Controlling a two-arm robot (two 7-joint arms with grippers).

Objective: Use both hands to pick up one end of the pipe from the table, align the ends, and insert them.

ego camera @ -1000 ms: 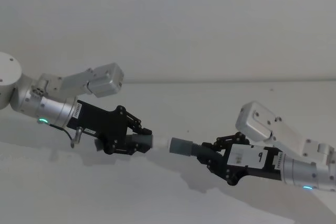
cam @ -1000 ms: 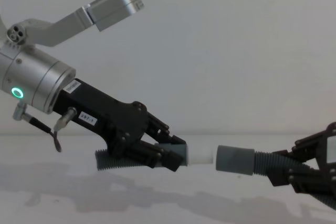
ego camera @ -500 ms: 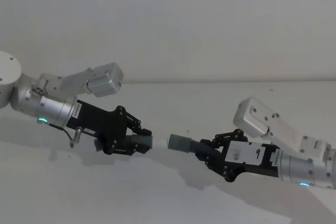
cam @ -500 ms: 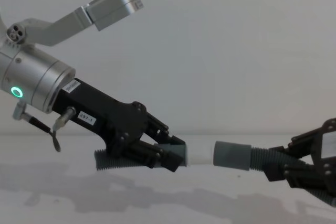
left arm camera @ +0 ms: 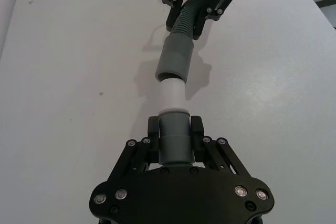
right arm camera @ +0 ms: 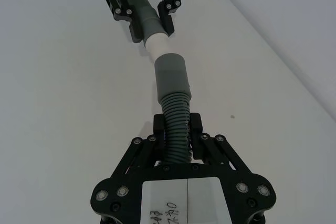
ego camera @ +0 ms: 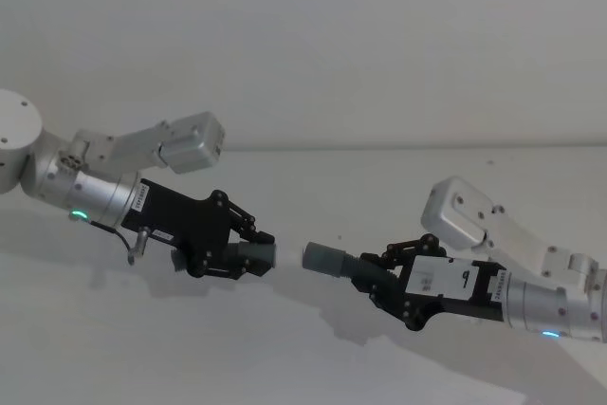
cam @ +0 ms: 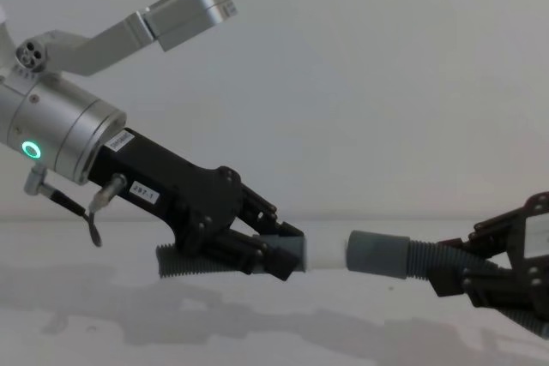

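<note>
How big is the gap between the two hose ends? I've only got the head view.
Observer: No open gap. Left wrist view shows a white tip sticking out of the left cuff, held in the left pincer, reaching the mouth of the right cuff.
Operator: Aligned?
Observer: Right wrist view, past the right pincer on its ribbed hose: the tip meets that cuff at a slight angle.
Operator: Height?
Observer: Chest view: tip and cuff sit level, both off the table.
</note>
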